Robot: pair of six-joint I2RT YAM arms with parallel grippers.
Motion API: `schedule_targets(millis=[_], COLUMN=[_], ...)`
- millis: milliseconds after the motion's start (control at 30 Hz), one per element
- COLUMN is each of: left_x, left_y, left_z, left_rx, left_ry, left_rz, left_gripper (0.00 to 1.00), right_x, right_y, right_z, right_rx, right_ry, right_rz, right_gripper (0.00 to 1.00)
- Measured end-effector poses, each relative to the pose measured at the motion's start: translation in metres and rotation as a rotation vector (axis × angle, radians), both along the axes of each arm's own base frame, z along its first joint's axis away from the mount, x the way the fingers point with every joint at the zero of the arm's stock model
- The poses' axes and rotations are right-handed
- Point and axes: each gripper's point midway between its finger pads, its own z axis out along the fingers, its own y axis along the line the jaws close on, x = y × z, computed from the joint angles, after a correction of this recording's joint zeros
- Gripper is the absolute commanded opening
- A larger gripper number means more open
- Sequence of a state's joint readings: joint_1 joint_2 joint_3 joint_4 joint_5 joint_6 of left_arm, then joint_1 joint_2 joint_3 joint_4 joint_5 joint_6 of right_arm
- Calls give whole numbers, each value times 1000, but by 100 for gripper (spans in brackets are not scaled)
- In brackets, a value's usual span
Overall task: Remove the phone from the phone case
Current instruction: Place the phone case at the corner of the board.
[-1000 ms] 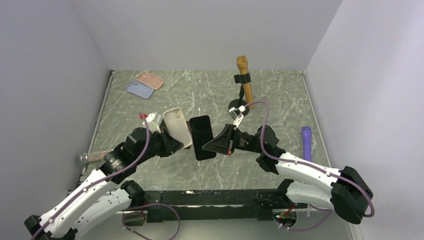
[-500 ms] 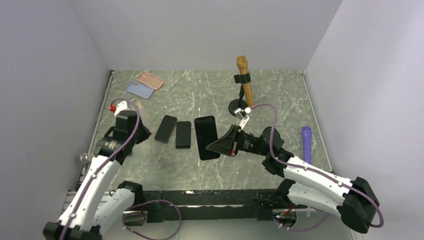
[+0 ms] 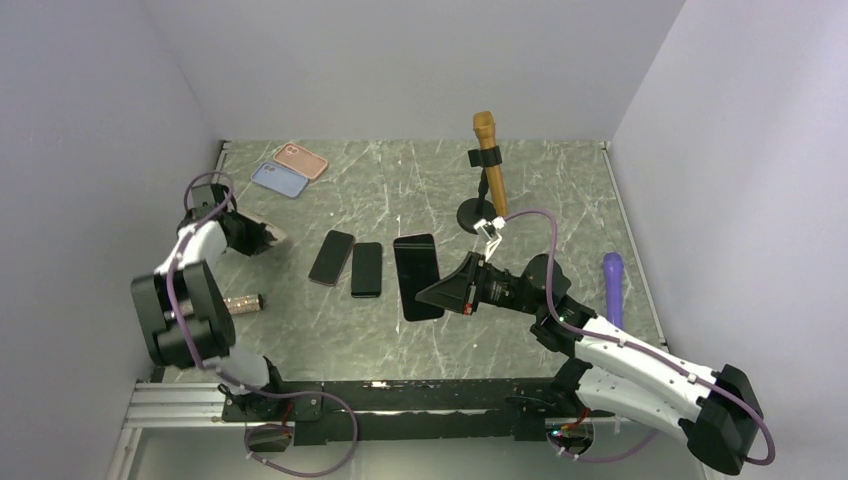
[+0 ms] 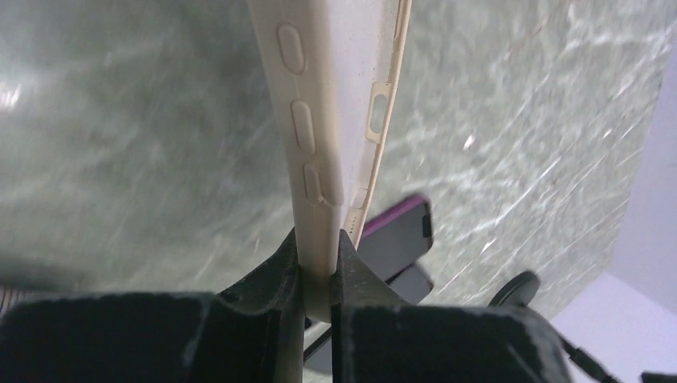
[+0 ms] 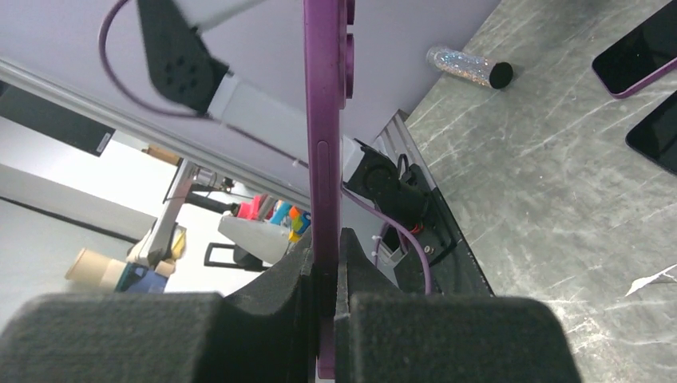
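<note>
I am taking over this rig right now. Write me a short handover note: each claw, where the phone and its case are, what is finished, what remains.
Left claw: shut on the cream case, held near the left side of the table. No phone shows in it.
Right claw: shut on the purple phone, held over mid-table.
Two loose phones lie flat just left of the purple phone; do not confuse them with it.
Done: phone and case are apart, one in each claw.
Left: probably only to set both down and release.
</note>
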State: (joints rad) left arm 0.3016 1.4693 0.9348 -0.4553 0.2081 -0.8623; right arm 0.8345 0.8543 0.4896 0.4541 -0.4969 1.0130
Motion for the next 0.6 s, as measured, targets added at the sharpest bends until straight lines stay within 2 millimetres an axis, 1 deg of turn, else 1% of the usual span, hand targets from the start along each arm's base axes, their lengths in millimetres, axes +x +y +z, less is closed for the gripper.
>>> schedule_targets(millis=[167, 200, 267, 333, 467, 600], left_x=[54, 63, 72, 81, 100, 115], left_y=[31, 37, 45, 48, 47, 44], left_z=[-22, -29, -41, -49, -49, -53], left_rx=[-56, -61, -74, -96, -138, -187], left_ry=[4, 4, 19, 25, -21, -57], left_rz=[26, 31, 39, 34, 6, 6], left_gripper=[0, 0, 0, 0, 0, 0], right_x=[2, 2, 3, 3, 5, 7], right_y=[-2, -2, -3, -4, -4, -4], right_z=[2, 4, 7, 9, 9, 6], right_rx=[-16, -16, -15, -16, -28, -36], right_ry=[-7, -9, -16, -21, -21, -16], right_rz=[-17, -19, -26, -31, -39, -50], right_gripper=[0, 0, 0, 0, 0, 0])
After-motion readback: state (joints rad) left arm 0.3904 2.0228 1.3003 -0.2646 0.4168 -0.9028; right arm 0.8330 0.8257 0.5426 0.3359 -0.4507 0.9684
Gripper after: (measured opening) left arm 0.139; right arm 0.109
